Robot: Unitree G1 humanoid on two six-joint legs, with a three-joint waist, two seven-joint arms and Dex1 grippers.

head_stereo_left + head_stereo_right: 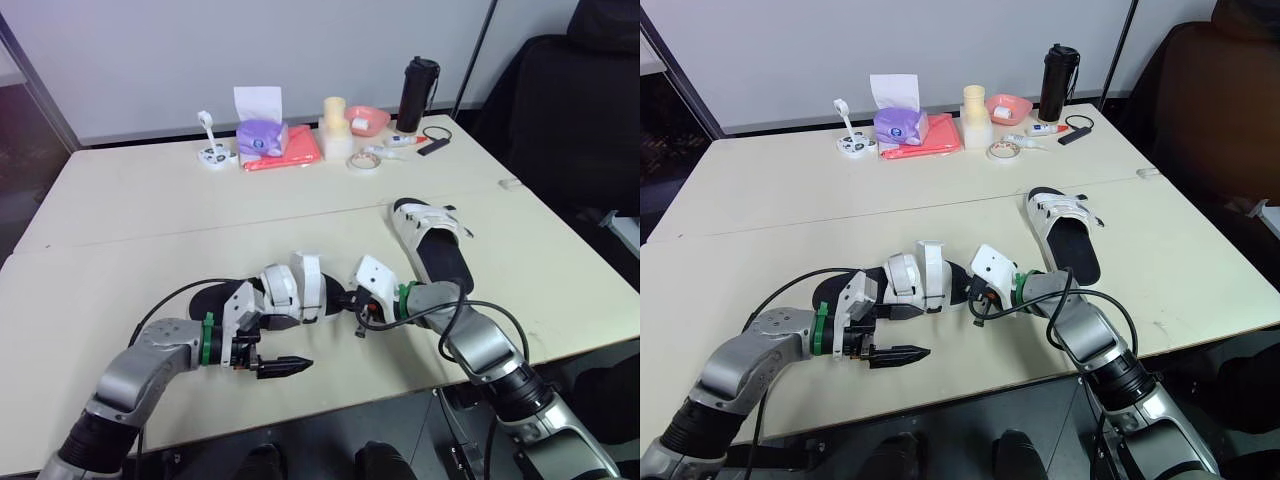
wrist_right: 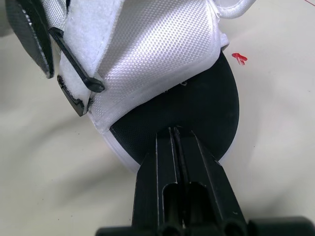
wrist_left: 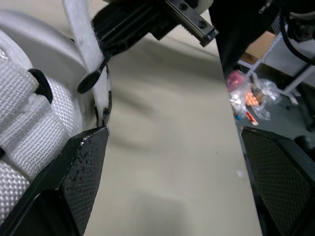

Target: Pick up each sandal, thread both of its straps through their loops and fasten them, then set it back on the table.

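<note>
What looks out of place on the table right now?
On the near sandal, one white strap stands upright and unfastened instead of lying across the foot. The far sandal lies flat. Nothing looks spilled or damaged.

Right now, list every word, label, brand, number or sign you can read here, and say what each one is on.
No text is readable.
purple tissue pack: front print too small to read.
small bottle: label too small to read.
black tumbler: no legible marking.
near sandal and far sandal: no lettering visible.
red smudge beside the near sandal: not a letter or sign.
</note>
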